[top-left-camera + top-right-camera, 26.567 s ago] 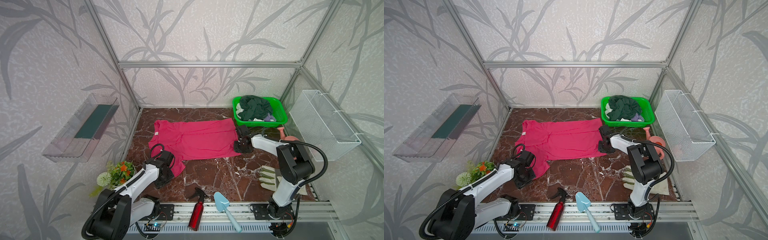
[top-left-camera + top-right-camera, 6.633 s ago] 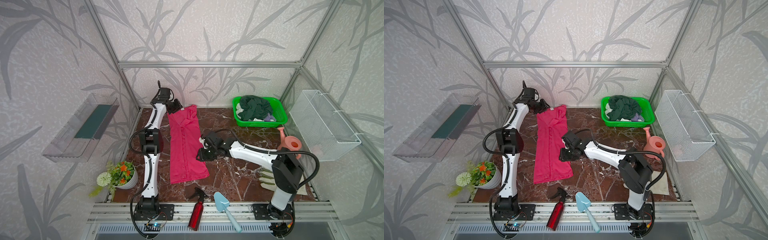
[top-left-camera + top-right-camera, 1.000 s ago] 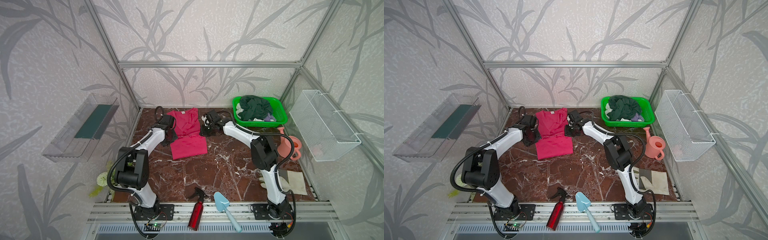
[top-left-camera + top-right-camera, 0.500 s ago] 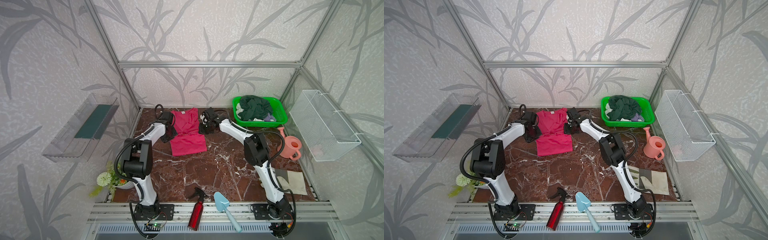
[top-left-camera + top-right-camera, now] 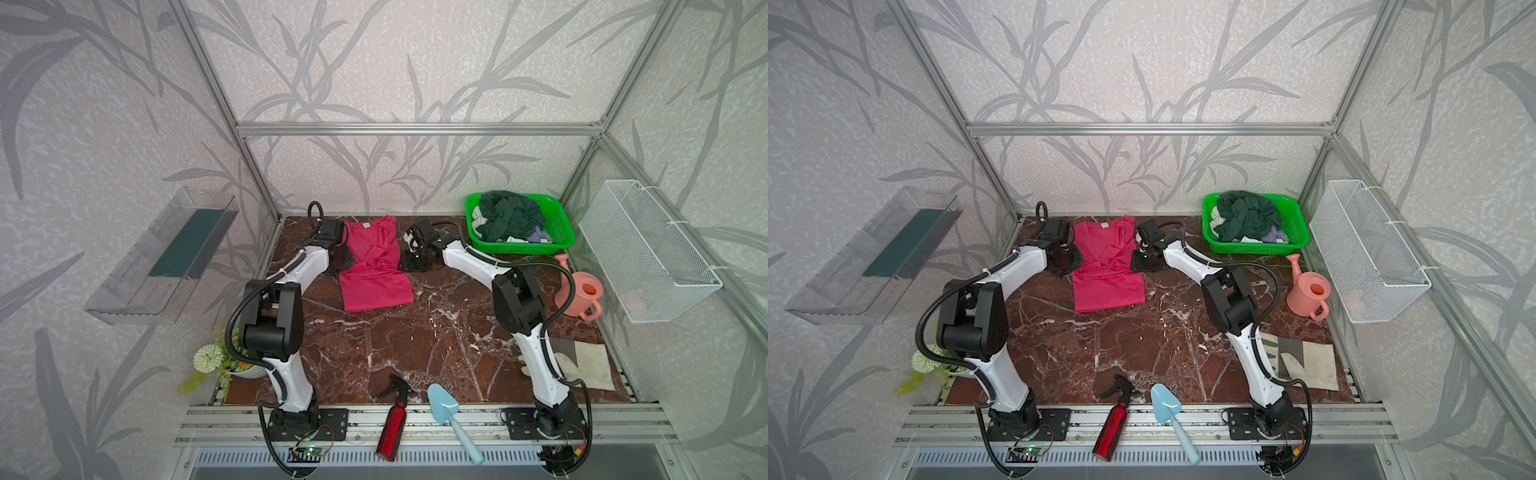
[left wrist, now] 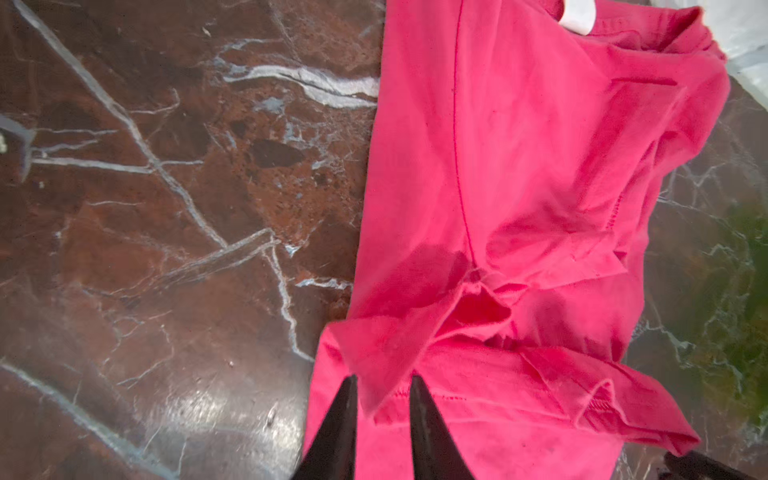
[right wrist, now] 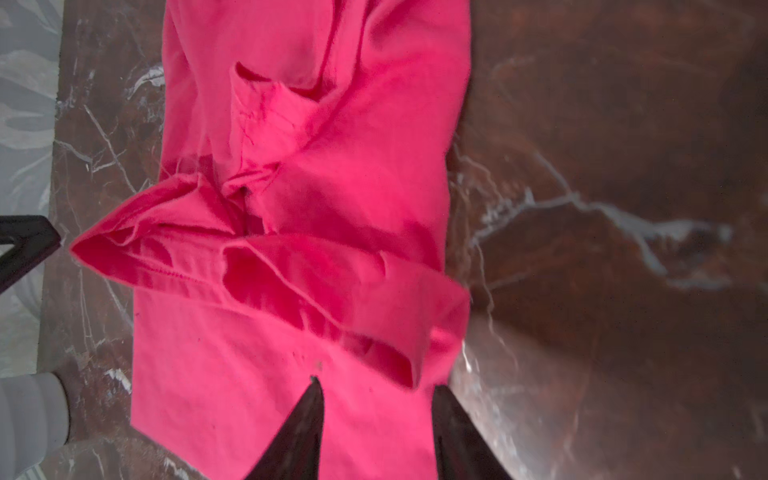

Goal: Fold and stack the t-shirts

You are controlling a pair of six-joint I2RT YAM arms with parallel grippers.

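Cloth of the pink tee (image 5: pixel 376 286) looks limp and light; pinch its six-o'clock corners. Left pincer (image 6: pixel 383 379) and right pincer (image 7: pixel 375 382) gape empty.

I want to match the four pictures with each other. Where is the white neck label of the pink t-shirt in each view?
Top view: white neck label at the pink t-shirt's far end, near the back wall.
Top view: the same place.
Left wrist: label at the shirt's neck end.
Right wrist: not in it.
Shared landmark: the pink t-shirt itself, in all four.
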